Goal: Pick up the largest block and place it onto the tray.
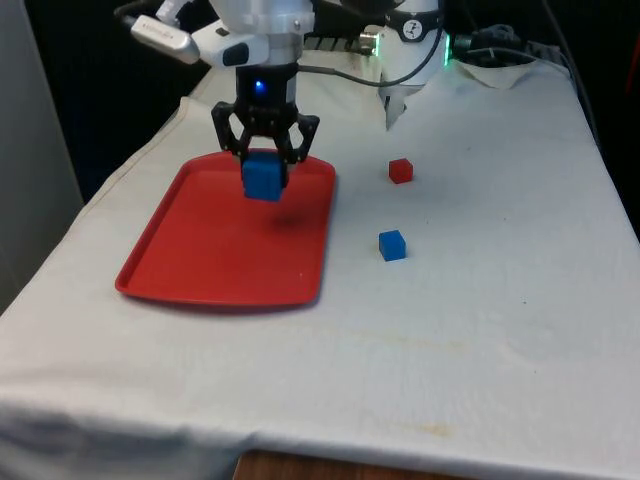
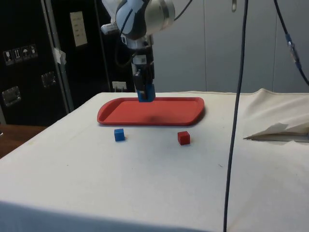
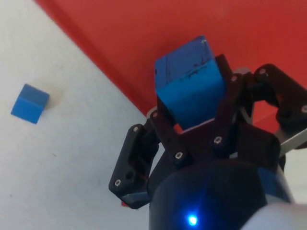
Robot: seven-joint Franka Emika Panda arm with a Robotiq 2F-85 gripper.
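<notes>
Item 1, tray (image 1: 200, 250): red, shallow, rimmed, lying flat on the cloth (image 1: 480, 330) at the front view's left. Its floor is bare.

Item 2, big block (image 1: 263, 178): blue cube, largest of three. It hangs above the tray's far part, clear of the floor, with its shadow on the red beneath it. The gripper (image 1: 264, 160) is closed on two opposite faces, the block's lower part showing below the fingers (image 3: 168, 129). Judged rigid and light, with flat, square-edged faces, probably wood or plastic and not fragile. A hold across parallel faces near the middle suits it; it sits slightly skewed in the wrist view, so it may land a little off square.

Item 3, small blue block (image 1: 392, 245): on the cloth just beside the tray's right rim.

Item 4, red block (image 1: 401, 171): on the cloth, farther back.
</notes>
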